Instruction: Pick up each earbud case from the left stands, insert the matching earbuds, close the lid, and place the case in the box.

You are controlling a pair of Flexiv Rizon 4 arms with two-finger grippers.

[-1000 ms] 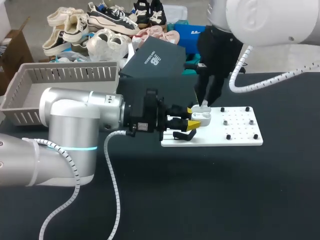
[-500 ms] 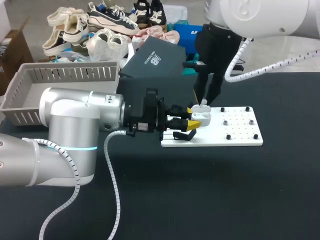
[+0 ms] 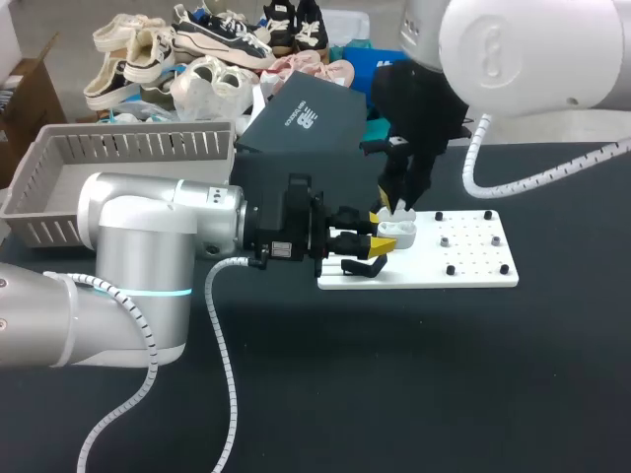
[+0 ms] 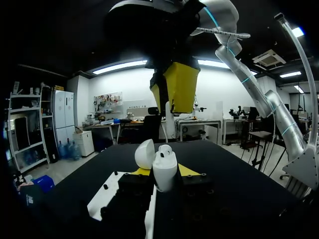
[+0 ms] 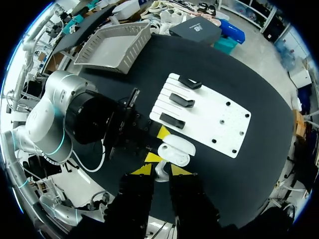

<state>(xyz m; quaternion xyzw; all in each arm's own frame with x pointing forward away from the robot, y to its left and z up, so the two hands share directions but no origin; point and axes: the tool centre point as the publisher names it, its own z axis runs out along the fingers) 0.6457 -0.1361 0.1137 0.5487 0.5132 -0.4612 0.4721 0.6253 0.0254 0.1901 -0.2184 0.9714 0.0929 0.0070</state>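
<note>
Even overhead light fills the head view: the black table [image 3: 414,394] swallows it, the white plate [image 3: 478,258] comes up bright, and 1 soft sheen sits on my left arm [image 3: 148,232]. From the left wrist I see several ceiling strips glowing behind. The earbud case [image 4: 165,174] stands out pale, while the left gripper [image 4: 164,171] holding it reads nearly black, perhaps underexposed. My right wrist view is bright, with faint shadows.

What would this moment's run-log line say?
left gripper: shut on earbud case | lid: open | earbud: showing atop case | right gripper: just above case
</note>
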